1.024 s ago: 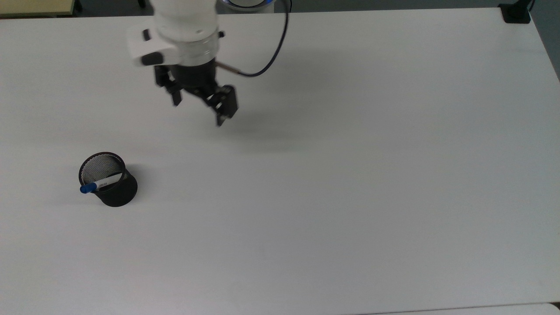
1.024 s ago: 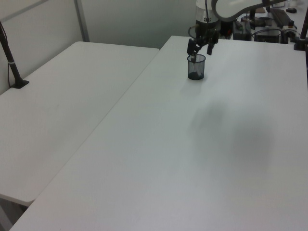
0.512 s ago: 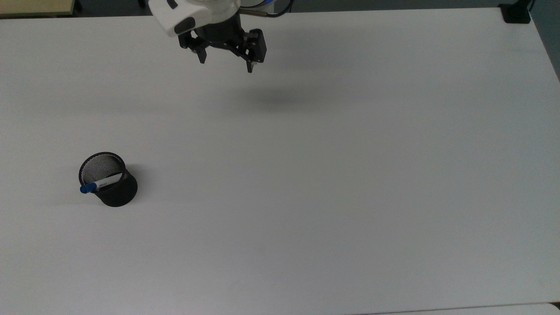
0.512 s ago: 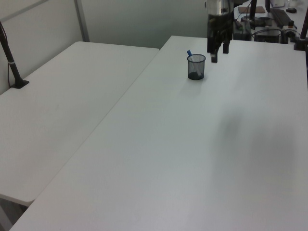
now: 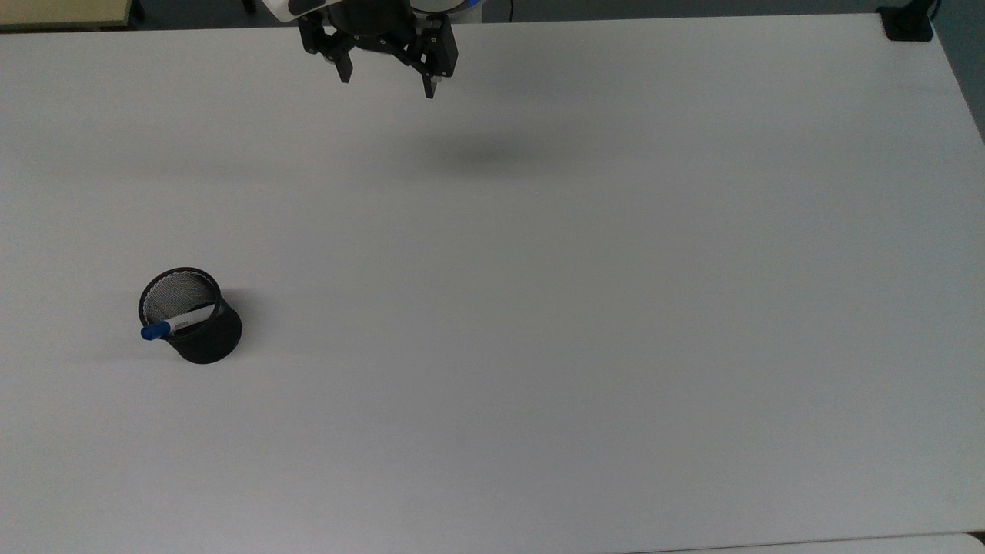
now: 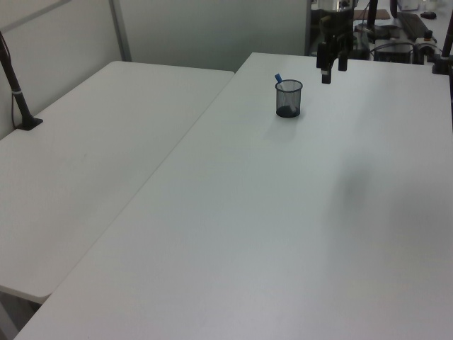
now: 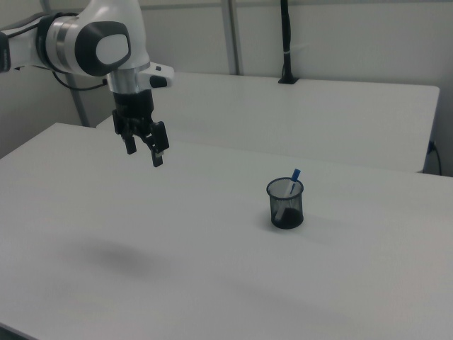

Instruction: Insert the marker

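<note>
Where the top view looks down, a broad white table [image 5: 585, 308] is seen, with a black clamp [image 5: 908, 23] fixed at its far right corner. Near the top view's left edge a black mesh cup [image 5: 192, 317] stands on the table, and the marker [image 5: 175, 322] is leaned inside it, blue cap poking over the rim. At the far edge the gripper [image 5: 387, 81] is held above the table, fingers spread apart and nothing between them; a soft shadow [image 5: 481, 158] is cast on the table just below.

From the left view, a second white table [image 6: 85, 170] is seen adjoining the first, with pale partition walls behind. The cup [image 6: 288, 98] sits at the far end, the marker's cap [image 6: 279, 78] showing above it. The gripper [image 6: 333, 69] is hung beside it to the left view's right, apart from it.

From the right view, the gripper [image 7: 145, 152] is raised at the right view's left, spread wide and empty, well apart from the cup [image 7: 286, 204] holding the marker [image 7: 289, 185].
</note>
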{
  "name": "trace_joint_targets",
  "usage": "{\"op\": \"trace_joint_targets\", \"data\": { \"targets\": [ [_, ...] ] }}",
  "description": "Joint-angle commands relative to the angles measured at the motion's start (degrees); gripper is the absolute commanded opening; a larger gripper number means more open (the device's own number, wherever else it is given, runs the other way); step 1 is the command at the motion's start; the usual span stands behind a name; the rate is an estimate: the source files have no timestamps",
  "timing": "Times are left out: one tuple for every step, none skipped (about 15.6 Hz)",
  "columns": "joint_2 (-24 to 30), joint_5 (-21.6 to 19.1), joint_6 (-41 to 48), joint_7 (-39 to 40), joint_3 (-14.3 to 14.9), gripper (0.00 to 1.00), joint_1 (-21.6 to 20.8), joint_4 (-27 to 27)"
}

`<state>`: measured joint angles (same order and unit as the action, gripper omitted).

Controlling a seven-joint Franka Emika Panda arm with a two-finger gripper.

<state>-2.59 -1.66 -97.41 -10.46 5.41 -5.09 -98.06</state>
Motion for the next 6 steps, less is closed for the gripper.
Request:
{"op": "trace_joint_targets", "data": {
  "targets": [
    [1.18,-0.45,0.03,0.97,0.30,1.00,-0.36,-1.26],
    [1.10,-0.36,-0.15,1.06,0.30,1.00,-0.18,-1.17],
    [1.10,-0.36,-0.15,1.06,0.30,1.00,-0.01,-1.17],
    [1.27,-0.28,-0.15,1.06,0.30,1.00,0.08,-1.26],
    [1.36,-0.28,-0.15,1.06,0.30,1.00,-0.01,-1.35],
    [1.27,-0.10,-0.15,1.06,0.30,1.00,0.08,-1.35]
  ]
}}
